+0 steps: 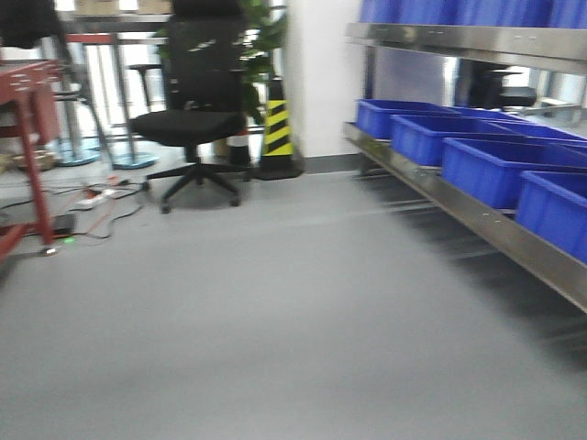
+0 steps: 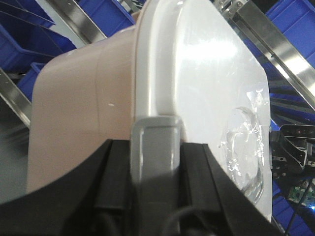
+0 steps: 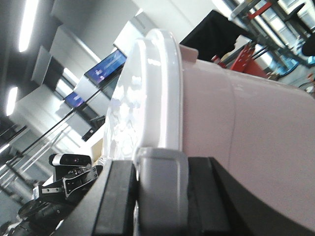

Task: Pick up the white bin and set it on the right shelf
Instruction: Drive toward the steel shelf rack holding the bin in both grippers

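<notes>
The white bin point(image 2: 88, 108), pinkish-beige with a white rim point(image 2: 206, 73), fills the left wrist view. My left gripper point(image 2: 156, 147) is shut on its white rim point(image 2: 156, 142). The bin also shows in the right wrist view point(image 3: 246, 128), where my right gripper point(image 3: 162, 182) is shut on the white rim point(image 3: 162, 172) at its other end. The bin is held off the floor between both arms. The right shelf point(image 1: 477, 215), a shiny steel rack, runs along the right of the front view. The bin and grippers do not show in the front view.
Several blue crates point(image 1: 495, 165) stand on the shelf's lower level, more on the upper level point(image 1: 459, 11). A black office chair point(image 1: 193, 119), a yellow-black striped cone point(image 1: 277, 128), floor cables point(image 1: 92, 197) and a red-framed table point(image 1: 27, 137) stand at the left.
</notes>
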Robot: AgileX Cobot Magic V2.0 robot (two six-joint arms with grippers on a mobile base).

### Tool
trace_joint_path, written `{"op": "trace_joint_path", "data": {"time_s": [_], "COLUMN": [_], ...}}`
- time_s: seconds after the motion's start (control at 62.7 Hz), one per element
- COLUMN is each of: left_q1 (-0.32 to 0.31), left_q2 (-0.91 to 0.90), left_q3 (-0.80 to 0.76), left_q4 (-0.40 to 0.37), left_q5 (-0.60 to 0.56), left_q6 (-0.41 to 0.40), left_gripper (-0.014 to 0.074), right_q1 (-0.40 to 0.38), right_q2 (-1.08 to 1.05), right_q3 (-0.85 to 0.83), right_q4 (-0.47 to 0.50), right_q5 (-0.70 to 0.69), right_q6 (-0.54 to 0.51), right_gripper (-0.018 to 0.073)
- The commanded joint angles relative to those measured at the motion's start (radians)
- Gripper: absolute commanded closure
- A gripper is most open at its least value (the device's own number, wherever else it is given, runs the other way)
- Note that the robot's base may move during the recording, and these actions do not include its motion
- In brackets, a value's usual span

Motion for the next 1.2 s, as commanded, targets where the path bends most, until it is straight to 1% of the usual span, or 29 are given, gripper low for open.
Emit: {"op": "trace_joint_path", "data": {"time_s": [0.0,1.181], "left_q1": [-0.053,-0.053], "left_q2": [-0.050,-0.050], "left_q3": [-0.037,-0.037], "left_q4": [-0.110,-0.111], "left_q5": [0.217,0.217], "left_q6": [0.012,0.012], "left_gripper": [0.0684,0.0684], "right_q1": [0.037,0.037], "right_q2": [-0.043,-0.043], "right_q3": [-0.038,-0.038], "right_q4": [0.131,0.131], "right_q5": [0.189,0.167], "right_q6": [-0.003,-0.003], "right_gripper": [0.0314,0.0314]}}
